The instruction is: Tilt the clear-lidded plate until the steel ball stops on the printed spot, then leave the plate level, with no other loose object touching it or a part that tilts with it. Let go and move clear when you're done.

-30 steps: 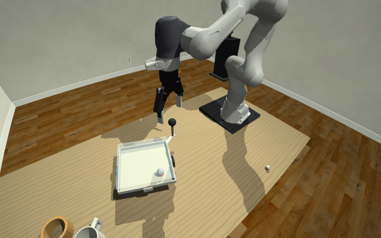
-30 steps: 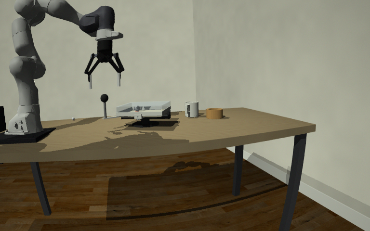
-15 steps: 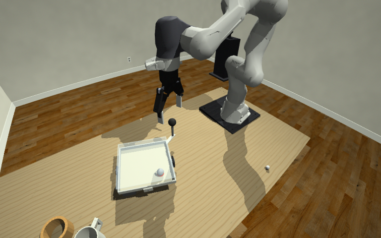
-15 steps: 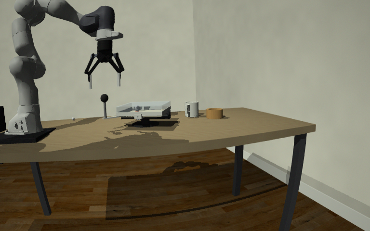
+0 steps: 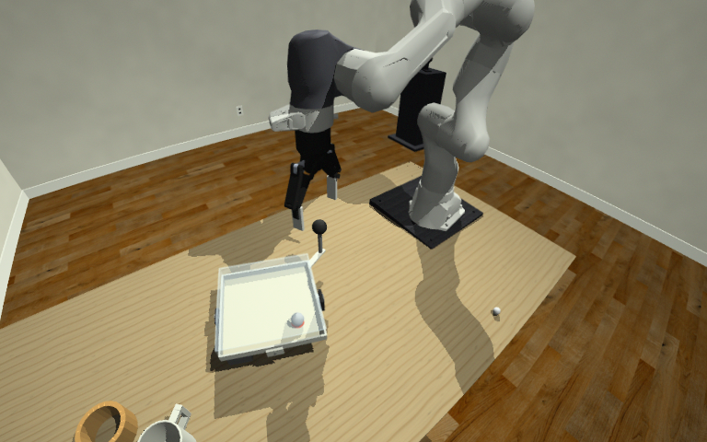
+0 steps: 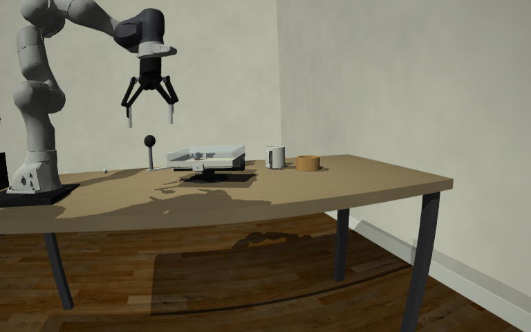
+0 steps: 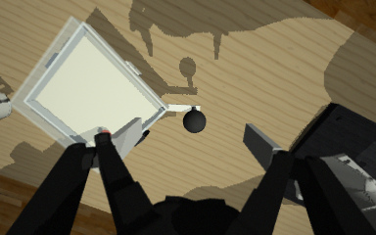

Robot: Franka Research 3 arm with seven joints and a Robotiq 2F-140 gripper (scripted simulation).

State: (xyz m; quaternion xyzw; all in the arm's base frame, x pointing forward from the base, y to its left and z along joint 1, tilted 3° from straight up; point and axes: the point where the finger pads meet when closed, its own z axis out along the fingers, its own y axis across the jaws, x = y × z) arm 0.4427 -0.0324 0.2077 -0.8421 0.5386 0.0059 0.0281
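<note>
Pale grey-green walls and a dark plank floor surround your light wooden table (image 6: 352, 176), which stands on dark legs. Your arm is bolted to a black base plate (image 5: 388, 208) at one end of it.

Look at your gripper (image 6: 149, 119): its jaws are spread wide with nothing between them, and it hangs in the air just above the black ball knob (image 5: 318, 226) of the tilt lever (image 6: 150, 158). In the wrist view the knob (image 7: 194, 120) sits between your two fingers, about midway; neither finger touches it.

The lever rises from a short white bracket at one corner of the clear-lidded plate (image 5: 225, 299), a square white tray with a transparent cover, carried on a dark pedestal (image 6: 207, 176) above the table. From the side the plate looks close to level.

Inside it, the steel ball (image 5: 296, 319) lies near the corner farthest from the lever along that wall, and a sliver of the red printed spot (image 5: 296, 325) shows just under it.

A second small ball (image 5: 496, 310) rests near the table's edge, well apart from the plate. At the far end you have a white mug (image 6: 275, 156) and a wooden ring (image 6: 308, 162) side by side, both clear of the plate.
</note>
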